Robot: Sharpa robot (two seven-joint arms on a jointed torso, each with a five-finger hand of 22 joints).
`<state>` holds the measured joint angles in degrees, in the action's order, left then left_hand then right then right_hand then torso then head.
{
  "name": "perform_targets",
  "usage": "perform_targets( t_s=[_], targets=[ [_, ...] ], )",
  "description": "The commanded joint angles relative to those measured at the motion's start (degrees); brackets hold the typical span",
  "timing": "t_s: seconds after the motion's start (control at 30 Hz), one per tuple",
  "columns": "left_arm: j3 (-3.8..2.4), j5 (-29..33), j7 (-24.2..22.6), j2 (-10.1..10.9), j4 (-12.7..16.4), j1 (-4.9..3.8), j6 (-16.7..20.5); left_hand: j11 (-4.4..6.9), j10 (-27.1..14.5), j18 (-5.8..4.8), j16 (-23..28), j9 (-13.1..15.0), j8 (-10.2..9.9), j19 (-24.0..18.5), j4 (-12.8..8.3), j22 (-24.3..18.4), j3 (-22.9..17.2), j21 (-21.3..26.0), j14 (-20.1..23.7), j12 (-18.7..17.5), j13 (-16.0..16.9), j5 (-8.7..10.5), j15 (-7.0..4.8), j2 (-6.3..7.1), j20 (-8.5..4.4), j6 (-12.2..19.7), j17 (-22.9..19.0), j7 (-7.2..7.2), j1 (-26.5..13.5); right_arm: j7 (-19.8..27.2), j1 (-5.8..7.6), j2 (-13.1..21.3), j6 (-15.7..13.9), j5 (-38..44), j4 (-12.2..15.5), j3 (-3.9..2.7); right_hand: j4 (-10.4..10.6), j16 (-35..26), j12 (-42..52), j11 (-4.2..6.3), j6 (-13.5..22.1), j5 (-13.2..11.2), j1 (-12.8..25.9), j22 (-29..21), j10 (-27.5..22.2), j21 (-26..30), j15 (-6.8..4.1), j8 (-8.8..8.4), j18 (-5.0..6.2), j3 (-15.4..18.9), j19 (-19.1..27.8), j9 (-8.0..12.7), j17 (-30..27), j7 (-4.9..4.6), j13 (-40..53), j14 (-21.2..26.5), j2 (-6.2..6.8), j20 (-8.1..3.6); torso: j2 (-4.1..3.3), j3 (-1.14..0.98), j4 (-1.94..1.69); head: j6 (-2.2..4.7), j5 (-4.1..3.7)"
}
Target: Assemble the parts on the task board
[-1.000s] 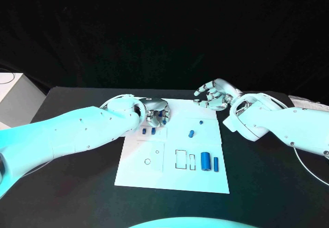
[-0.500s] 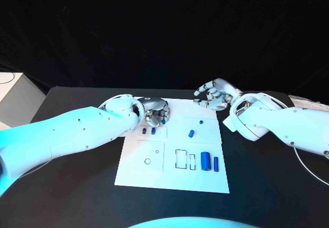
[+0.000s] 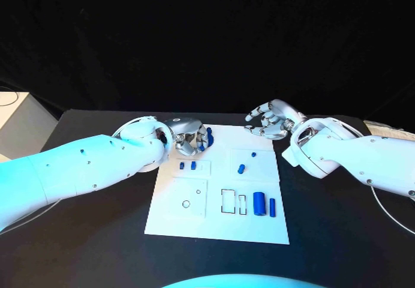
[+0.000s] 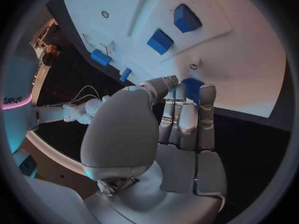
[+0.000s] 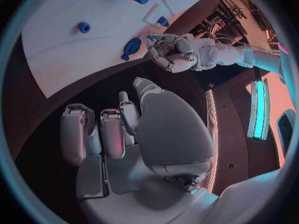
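The white task board lies in the middle of the table. My left hand hovers over its far left corner and pinches a blue part at its fingertips. In the left wrist view the same blue part sits between thumb and fingers, just above the board. The right wrist view also shows the left hand with the part. My right hand hangs past the board's far right corner, fingers apart and holding nothing.
Two small blue pieces lie just near of the left hand. Two more lie mid-board. A thick blue cylinder and a slim one lie by the rectangular outlines at the near right. A pale box stands at the far left.
My left hand has drawn back toward the board's left edge with the blue part in its fingers. The right hand has stayed where it was.
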<state>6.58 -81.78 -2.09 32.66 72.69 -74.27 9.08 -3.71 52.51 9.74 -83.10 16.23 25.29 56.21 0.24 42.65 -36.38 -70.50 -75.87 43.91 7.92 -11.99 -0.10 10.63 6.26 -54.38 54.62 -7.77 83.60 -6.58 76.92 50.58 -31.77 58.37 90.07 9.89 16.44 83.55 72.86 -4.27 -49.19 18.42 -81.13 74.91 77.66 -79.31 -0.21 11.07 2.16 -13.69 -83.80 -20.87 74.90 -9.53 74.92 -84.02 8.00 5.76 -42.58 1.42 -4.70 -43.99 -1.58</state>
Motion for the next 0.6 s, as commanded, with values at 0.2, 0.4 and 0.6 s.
perform_targets(
  t_s=[0.2,0.4,0.6],
  targets=[
    [-1.08,2.34,0.11,2.90,2.61,-0.03,-0.57,-0.10,0.80,0.01,-0.14,0.27,-0.55,0.42,0.13,0.12,0.09,-0.29,-0.36,-0.72,-0.20,-0.11,0.14,0.40,-0.02,-0.59,-0.31,-0.05,-0.99,0.29,-0.04,0.27,0.43,0.68,0.09,-0.01,0.02,0.14,0.14,-0.09,0.05,0.16,0.00,9.07,0.27,-0.16,0.11,0.19,0.26,-0.30,-1.84,0.04,5.17,0.06,1.01,-3.35,0.31,0.03,0.03,0.01,-0.08,0.05,0.20],
    [-1.24,2.47,0.57,3.91,2.68,-0.02,-1.28,-0.10,0.83,0.00,-0.12,0.28,-0.57,0.48,0.14,0.20,0.09,-0.32,-0.34,-0.76,-0.21,-0.11,0.15,0.39,-0.02,-0.61,-0.37,-0.05,-1.03,0.26,-0.04,0.32,0.47,0.69,0.13,-0.01,0.04,0.11,0.17,-0.07,-0.09,0.27,0.21,9.04,0.31,-0.10,0.09,0.27,0.27,-0.46,-1.85,0.03,5.14,0.09,1.01,-3.36,0.34,0.01,0.00,0.00,0.03,0.08,0.47],
    [-1.07,2.50,1.08,4.01,1.98,0.05,-2.36,-0.07,0.93,-0.02,-0.10,0.32,-0.59,0.55,0.13,0.28,0.09,-0.34,-0.33,-0.82,-0.21,-0.12,0.14,0.37,-0.01,-0.71,-0.47,-0.02,-1.06,0.23,-0.04,0.36,0.48,0.71,0.15,0.00,0.04,0.11,0.17,-0.07,-0.09,0.27,0.21,9.04,0.31,-0.10,0.09,0.27,0.27,-0.46,-1.85,0.03,5.14,0.09,1.01,-3.36,0.34,0.01,-0.06,0.00,0.01,0.14,0.57]
  ],
)
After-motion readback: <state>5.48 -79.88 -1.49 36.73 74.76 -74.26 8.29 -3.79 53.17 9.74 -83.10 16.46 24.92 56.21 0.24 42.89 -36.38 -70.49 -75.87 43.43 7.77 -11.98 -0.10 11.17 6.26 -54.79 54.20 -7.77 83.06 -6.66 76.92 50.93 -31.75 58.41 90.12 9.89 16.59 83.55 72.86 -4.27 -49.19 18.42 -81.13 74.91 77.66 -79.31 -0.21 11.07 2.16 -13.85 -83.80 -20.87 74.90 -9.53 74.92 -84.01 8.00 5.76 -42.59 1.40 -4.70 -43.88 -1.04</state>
